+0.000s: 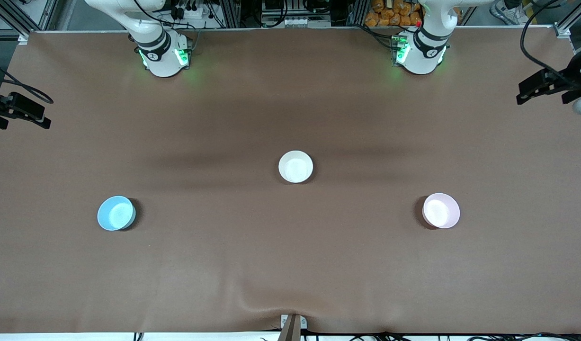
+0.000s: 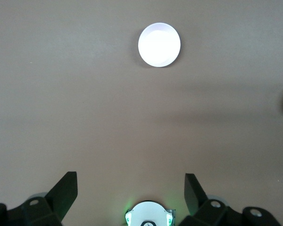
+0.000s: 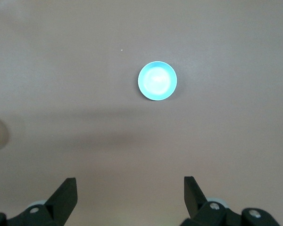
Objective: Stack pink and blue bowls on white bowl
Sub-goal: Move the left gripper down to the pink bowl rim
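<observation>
The white bowl (image 1: 295, 166) sits upright mid-table. The blue bowl (image 1: 116, 213) stands nearer the front camera toward the right arm's end, and also shows in the right wrist view (image 3: 157, 81). The pink bowl (image 1: 441, 210) stands toward the left arm's end and looks whitish in the left wrist view (image 2: 159, 44). All three are apart and empty. My left gripper (image 2: 131, 181) is open and empty, high over the table by its own base (image 2: 149, 214). My right gripper (image 3: 130, 186) is open and empty, high over bare table. Both grippers show in the front view.
The brown table cover (image 1: 290, 265) has a ripple at its near edge by a small bracket (image 1: 292, 324). My black grippers hang at the table's two ends (image 1: 20, 110) (image 1: 550, 85). The arm bases (image 1: 165, 54) (image 1: 420, 52) stand along the back edge.
</observation>
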